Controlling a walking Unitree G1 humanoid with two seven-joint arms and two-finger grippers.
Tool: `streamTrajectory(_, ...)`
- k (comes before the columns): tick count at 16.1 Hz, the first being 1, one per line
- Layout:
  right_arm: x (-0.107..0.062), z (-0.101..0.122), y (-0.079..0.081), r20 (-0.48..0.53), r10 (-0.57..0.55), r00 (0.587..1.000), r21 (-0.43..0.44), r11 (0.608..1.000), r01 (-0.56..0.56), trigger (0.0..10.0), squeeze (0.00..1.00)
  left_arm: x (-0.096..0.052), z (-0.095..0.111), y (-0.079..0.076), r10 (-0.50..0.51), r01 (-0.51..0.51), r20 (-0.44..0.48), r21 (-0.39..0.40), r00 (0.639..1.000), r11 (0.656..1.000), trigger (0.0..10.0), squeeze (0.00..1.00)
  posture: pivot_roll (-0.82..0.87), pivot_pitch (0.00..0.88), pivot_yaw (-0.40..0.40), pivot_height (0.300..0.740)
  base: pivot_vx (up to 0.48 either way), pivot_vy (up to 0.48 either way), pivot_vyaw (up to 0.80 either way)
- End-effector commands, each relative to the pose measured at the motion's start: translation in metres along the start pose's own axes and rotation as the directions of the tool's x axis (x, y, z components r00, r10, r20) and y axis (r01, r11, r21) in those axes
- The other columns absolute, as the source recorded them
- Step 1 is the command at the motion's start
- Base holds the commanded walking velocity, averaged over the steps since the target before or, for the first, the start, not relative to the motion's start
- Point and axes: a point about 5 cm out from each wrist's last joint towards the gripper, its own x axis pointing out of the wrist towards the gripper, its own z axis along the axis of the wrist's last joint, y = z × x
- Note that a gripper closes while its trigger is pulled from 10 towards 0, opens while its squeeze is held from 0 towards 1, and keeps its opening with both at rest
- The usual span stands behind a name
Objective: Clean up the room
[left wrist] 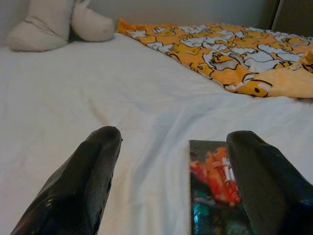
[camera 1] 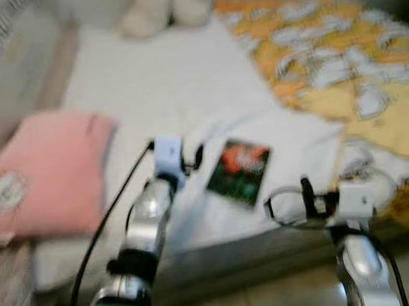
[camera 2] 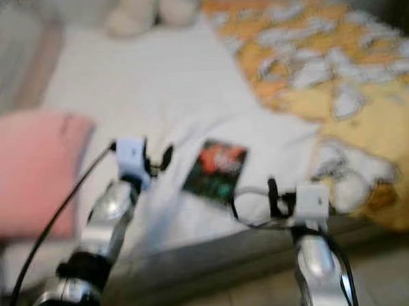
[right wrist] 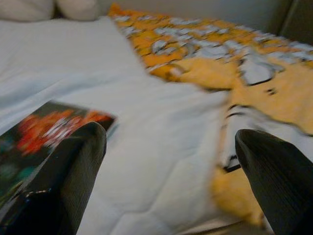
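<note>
Both grippers, left (left wrist: 168, 183) and right (right wrist: 171, 178), hover with fingers spread, empty, above the white bed (camera 1: 173, 79). Dark book (camera 1: 238, 172) lies flat between them, beside orange blanket (camera 1: 337, 57); pink pillow (camera 1: 51, 171) at robot's left.

The bed (left wrist: 98, 98) is covered in a white cloth sheet, matt and soft-looking, with shallow creases and faint quilted lines near its edge. At about two o'clock lies an orange and white printed blanket (left wrist: 230, 54), a matt fabric that rumples in folds. At nine o'clock sits a pink pillow (camera 1: 51, 171) of plain matt cloth. The pale plush toy (left wrist: 54, 22) at twelve o'clock looks soft and fuzzy. The dark book (left wrist: 212, 191) has a smooth, slightly shiny printed cover. The left hand (left wrist: 171, 196) has black fingers (left wrist: 83, 181) with a glossy sheen; the right hand (right wrist: 171, 196) looks just as glossy and finely ribbed. Both arms are polished silver metal.
</note>
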Motion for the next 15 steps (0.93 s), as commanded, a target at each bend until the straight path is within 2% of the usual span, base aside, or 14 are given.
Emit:
streamTrajectory(1, 0.005, 0.005, -0.002, 0.018, -0.004, 1.000, -0.018, 1.000, 0.004, 10.0, 0.00, 0.006, 0.006, -0.006, -0.007, 0.007, 0.016, -0.012, 1.000, 1.000, 10.0, 0.00, -0.10, 0.000, 0.046, 0.740, 0.386, -0.281, -0.80)
streamTrajectory(3, 0.006, 0.006, -0.001, 0.025, 0.014, 1.000, -0.025, 1.000, -0.013, 10.0, 0.00, 0.010, 0.006, -0.004, -0.002, 0.002, 0.007, -0.015, 1.000, 1.000, 10.0, 0.00, -0.11, 0.000, 0.042, 0.740, 0.413, -0.129, -0.80)
streamTrajectory(4, 0.006, 0.005, 0.000, 0.027, 0.019, 0.999, -0.032, 0.999, -0.018, 10.0, 0.00, 0.013, 0.003, 0.002, 0.027, -0.027, -0.036, 0.009, 0.999, 1.000, 10.0, 0.00, -0.11, 0.000, 0.042, 0.740, 0.446, 0.000, -0.80)
streamTrajectory(5, 0.008, 0.004, 0.004, 0.024, 0.039, 0.999, -0.045, 0.998, -0.038, 10.0, 0.00, 0.019, -0.003, 0.012, 0.076, -0.070, -0.117, 0.058, 0.990, 0.996, 10.0, 0.00, -0.11, 0.000, 0.033, 0.740, 0.000, 0.000, 0.00)
streamTrajectory(6, 0.010, 0.004, 0.007, 0.018, 0.054, 0.998, -0.050, 0.997, -0.053, 10.0, 0.00, 0.023, 0.001, 0.021, 0.105, -0.100, -0.119, 0.049, 0.987, 0.994, 10.0, 0.00, -0.11, 0.000, 0.031, 0.740, 0.000, 0.000, 0.00)
streamTrajectory(7, 0.011, 0.007, 0.011, 0.026, 0.070, 0.997, -0.052, 0.996, -0.069, 10.0, 0.00, 0.028, 0.007, 0.026, 0.096, -0.085, -0.130, 0.088, 0.987, 0.992, 10.0, 0.00, -0.11, 0.000, 0.029, 0.740, 0.000, 0.000, 0.00)
streamTrajectory(9, 0.010, 0.008, 0.013, 0.030, 0.078, 0.997, -0.052, 0.996, -0.076, 10.0, 0.00, 0.031, 0.009, 0.030, 0.091, -0.080, -0.155, 0.074, 0.984, 0.994, 10.0, 0.00, -0.12, 0.000, 0.027, 0.740, 0.000, 0.000, 0.00)
streamTrajectory(10, 0.007, 0.007, 0.017, 0.018, 0.097, 0.995, -0.047, 0.994, -0.096, 10.0, 0.00, 0.031, 0.003, 0.036, 0.089, -0.071, -0.228, 0.085, 0.970, 0.994, 10.0, 0.00, -0.14, 0.000, 0.016, 0.740, 0.000, 0.000, 0.00)
streamTrajectory(13, -0.009, 0.004, 0.018, -0.004, 0.127, 0.992, -0.057, 0.990, -0.127, 10.0, 0.00, 0.024, -0.006, 0.054, 0.154, -0.131, -0.306, 0.097, 0.940, 0.987, 10.0, 0.00, -0.17, 0.000, 0.001, 0.740, 0.000, 0.000, 0.00)
streamTrajectory(14, -0.024, 0.000, 0.015, -0.035, 0.138, 0.990, -0.058, 0.988, -0.140, 10.0, 0.00, 0.017, -0.016, 0.063, 0.168, -0.139, -0.375, 0.105, 0.912, 0.985, 10.0, 0.00, -0.17, 0.016, -0.010, 0.740, 0.000, 0.000, 0.00)
streamTrajectory(15, -0.030, -0.001, 0.014, -0.047, 0.139, 0.989, -0.058, 0.988, -0.141, 10.0, 0.00, 0.014, -0.020, 0.065, 0.172, -0.136, -0.394, 0.117, 0.903, 0.984, 10.0, 0.00, -0.17, 0.036, -0.015, 0.740, 0.000, 0.000, 0.00)
